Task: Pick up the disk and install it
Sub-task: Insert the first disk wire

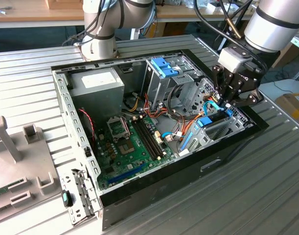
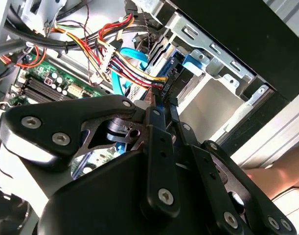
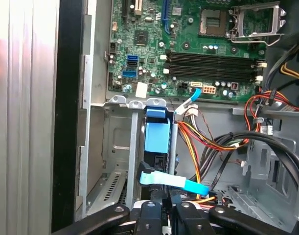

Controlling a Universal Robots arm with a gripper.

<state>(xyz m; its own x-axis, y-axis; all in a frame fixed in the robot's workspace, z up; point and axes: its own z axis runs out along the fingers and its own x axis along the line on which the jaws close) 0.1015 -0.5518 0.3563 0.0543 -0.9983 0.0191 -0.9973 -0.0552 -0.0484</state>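
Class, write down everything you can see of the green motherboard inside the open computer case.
The motherboard is a green circuit board lying flat on the floor of the open case. It carries a metal-framed processor socket, four long black memory slots, small blue connectors and many tiny components. Coloured cables reach its edge.

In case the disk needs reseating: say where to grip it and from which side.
Probably by the light-blue top edge of the disk, coming down through the open case. It stands on edge between the bay walls, so only that edge is exposed; the flat blue cable crosses nearby.
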